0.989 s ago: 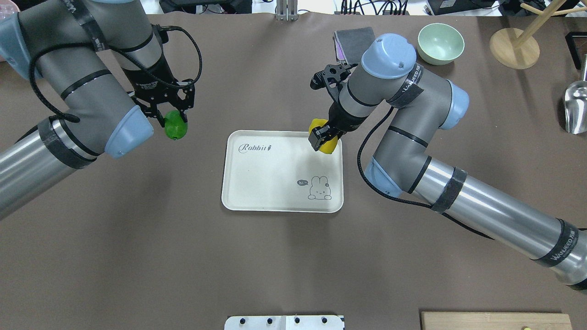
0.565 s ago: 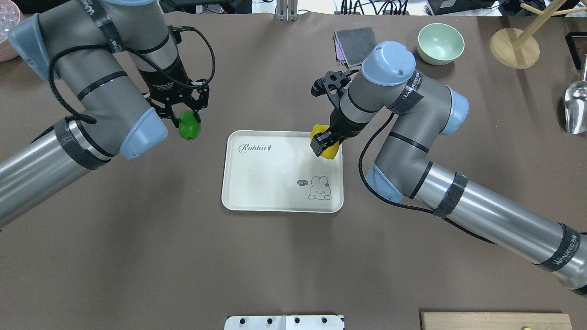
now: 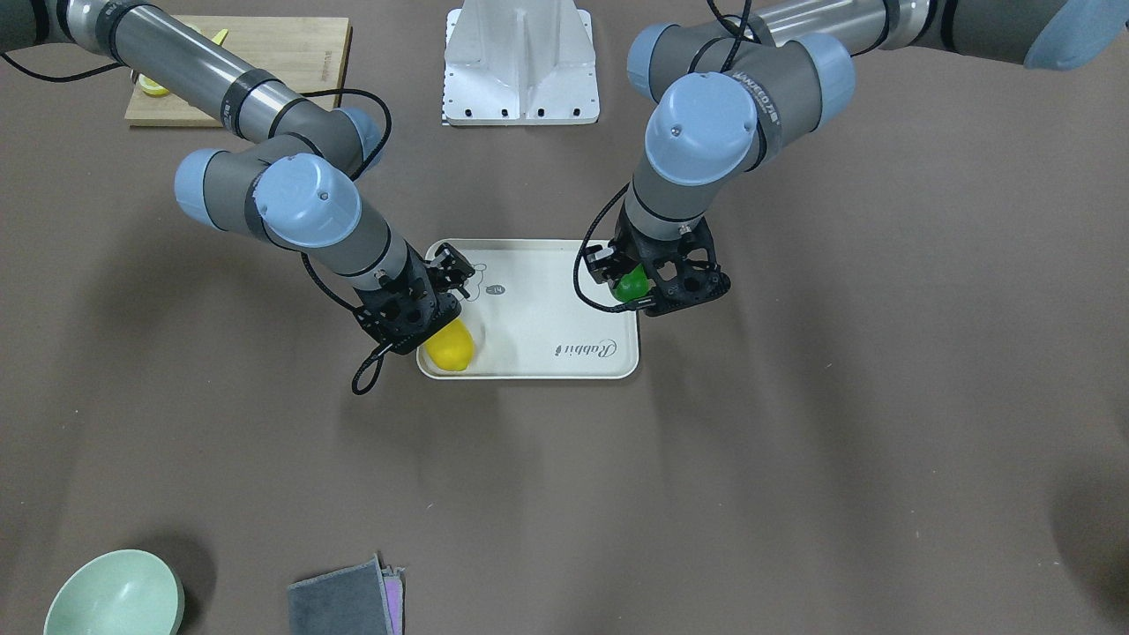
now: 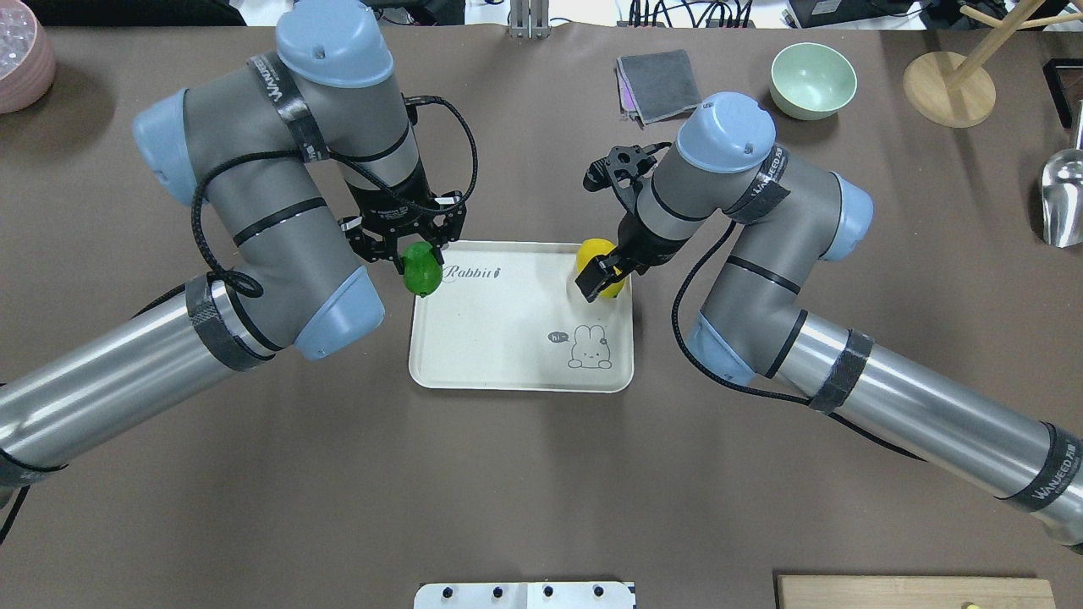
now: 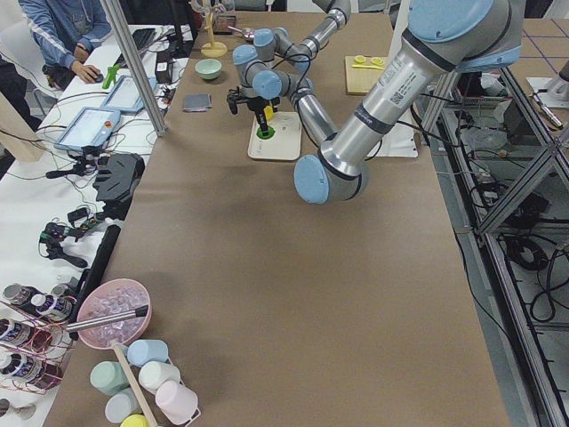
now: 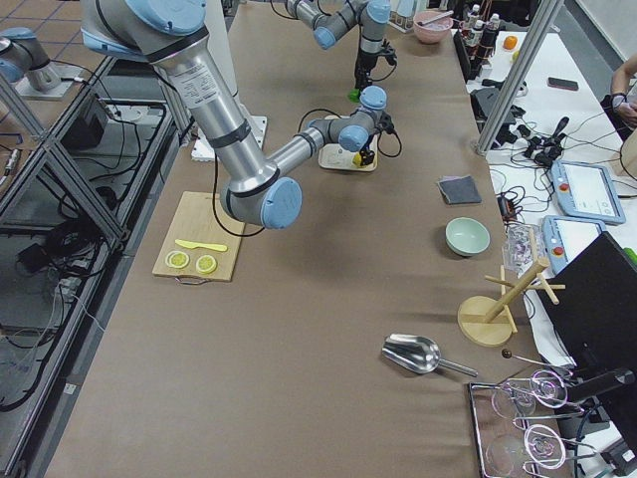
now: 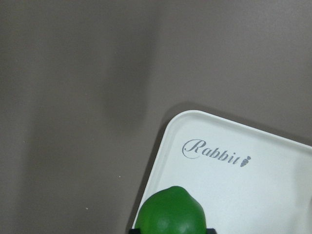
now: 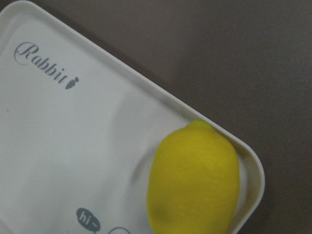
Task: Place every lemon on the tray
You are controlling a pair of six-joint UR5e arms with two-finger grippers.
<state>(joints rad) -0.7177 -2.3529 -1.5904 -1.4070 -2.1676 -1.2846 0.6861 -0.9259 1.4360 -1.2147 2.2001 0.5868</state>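
Note:
The cream-white tray (image 4: 508, 338) with "Rabbit" script lies at the table's middle. My left gripper (image 4: 420, 258) is shut on the green lemon (image 4: 421, 272) and holds it above the tray's far left corner. The left wrist view shows this lemon (image 7: 169, 212) over the tray (image 7: 253, 195). My right gripper (image 4: 599, 275) is opening around the yellow lemon (image 4: 594, 253), low in the tray's far right corner. The right wrist view shows this lemon (image 8: 195, 180) close against the rim (image 8: 253, 165). The front view shows both lemons, yellow (image 3: 450, 348) and green (image 3: 630, 286).
A mint bowl (image 4: 813, 79), a grey cloth (image 4: 657, 85), a wooden stand (image 4: 948, 89) and a metal scoop (image 4: 1062, 199) are at the far right. A pink bowl (image 4: 21, 59) is far left. A cutting board (image 3: 238, 66) with lemon slices lies near the robot's base.
My left arm has moved right with the green lemon, from beside the tray to over its far left corner. My right gripper has shifted slightly with the yellow lemon in the far right corner.

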